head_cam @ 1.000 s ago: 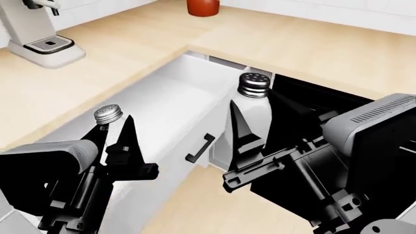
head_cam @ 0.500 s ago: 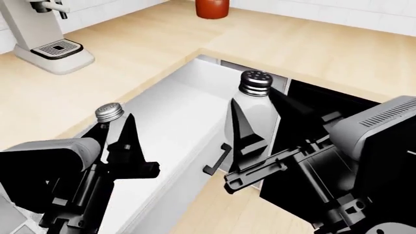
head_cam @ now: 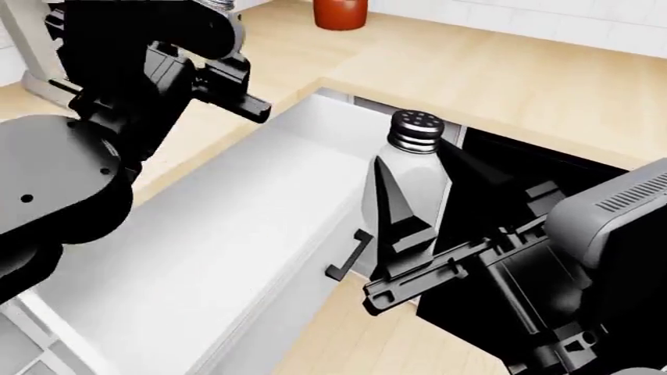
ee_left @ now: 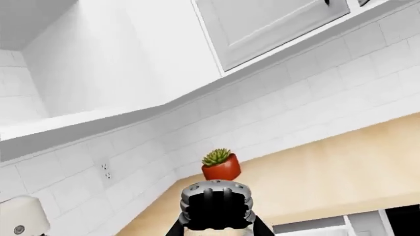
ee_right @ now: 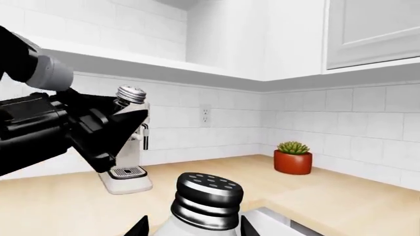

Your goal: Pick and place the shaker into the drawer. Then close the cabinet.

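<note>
The shaker (ee_right: 131, 97), a small whitish bottle with a grey ribbed cap, is held in my left gripper (ee_right: 128, 112), raised high over the counter. In the head view only its cap (head_cam: 219, 4) shows, at the top edge above the left gripper (head_cam: 208, 31). It also shows in the left wrist view (ee_left: 217, 199), between the fingers (ee_left: 176, 230). My right gripper (head_cam: 422, 195) is shut on a larger bottle with a dark ribbed cap (head_cam: 415, 130), also in the right wrist view (ee_right: 206, 194). It is held above the right end of the drawer. The white drawer (head_cam: 208, 234) is pulled out, with a black bar handle (head_cam: 349, 256).
A white coffee machine (ee_right: 128, 172) stands on the wooden counter (head_cam: 501, 78) at the back left. A red plant pot (head_cam: 340, 12) sits at the back by the tiled wall. A dark cabinet opening (head_cam: 521, 164) lies right of the drawer.
My left arm has swung up from the lower left to the upper left, carrying the shaker high. The right gripper and its bottle have barely moved.
</note>
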Robot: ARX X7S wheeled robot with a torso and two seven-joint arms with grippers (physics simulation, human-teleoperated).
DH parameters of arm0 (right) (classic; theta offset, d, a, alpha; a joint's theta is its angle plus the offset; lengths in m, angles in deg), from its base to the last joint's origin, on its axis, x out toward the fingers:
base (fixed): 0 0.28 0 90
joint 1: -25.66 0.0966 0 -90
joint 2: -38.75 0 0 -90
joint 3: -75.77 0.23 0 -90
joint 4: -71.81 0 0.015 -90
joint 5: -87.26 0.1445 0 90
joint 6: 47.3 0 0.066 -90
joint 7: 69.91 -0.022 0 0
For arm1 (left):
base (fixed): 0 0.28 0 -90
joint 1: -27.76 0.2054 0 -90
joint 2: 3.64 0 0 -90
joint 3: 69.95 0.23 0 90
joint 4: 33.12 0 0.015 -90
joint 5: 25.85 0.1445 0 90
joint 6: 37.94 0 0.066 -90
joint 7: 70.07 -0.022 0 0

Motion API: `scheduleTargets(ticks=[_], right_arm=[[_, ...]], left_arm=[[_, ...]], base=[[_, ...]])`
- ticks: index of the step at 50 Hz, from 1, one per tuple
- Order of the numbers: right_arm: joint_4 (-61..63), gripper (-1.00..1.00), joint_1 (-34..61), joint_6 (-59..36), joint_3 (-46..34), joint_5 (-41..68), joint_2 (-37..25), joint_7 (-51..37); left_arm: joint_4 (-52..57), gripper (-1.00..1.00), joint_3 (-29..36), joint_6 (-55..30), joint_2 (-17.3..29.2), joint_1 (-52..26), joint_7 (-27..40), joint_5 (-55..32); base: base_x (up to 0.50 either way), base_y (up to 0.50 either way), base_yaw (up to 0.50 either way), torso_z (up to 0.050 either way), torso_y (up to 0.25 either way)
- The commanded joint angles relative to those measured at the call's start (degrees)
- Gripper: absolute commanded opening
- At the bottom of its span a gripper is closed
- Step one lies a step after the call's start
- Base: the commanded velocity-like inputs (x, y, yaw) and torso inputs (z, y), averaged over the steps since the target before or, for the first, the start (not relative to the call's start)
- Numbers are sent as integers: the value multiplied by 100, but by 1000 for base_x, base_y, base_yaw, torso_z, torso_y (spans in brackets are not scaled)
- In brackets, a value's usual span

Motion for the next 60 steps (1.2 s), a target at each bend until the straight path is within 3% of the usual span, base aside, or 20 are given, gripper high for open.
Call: scheduleTargets(ticks=[1,7,17,42,60], right_arm=[[103,-100,-17,25,78,-21,-99,-67],[83,-100,-18,47,71,-9,-145,-69],[45,-100,-117,123,60,-105,-185,-19],[50,-100,-423,300,-41,-414,-204,-19],[17,-100,-282,273,-151,-378,-169,-33]], left_arm=[[-1706,-100,1040,-627,-543,-1416,-1969,802],[-2686,-100,1677,-463,-735,-1306,-2743,1336],[-3913,-100,2292,-125,-1067,-902,-3204,1918],[-3115,-100,2898,-155,-407,1115,-2804,1607],[-3524,-100,2971,-161,-450,987,-2940,1788]], base=[[0,0,0,0,0],[0,0,0,0,0],[0,0,0,0,0],[0,0,0,0,0],[0,0,0,0,0]])
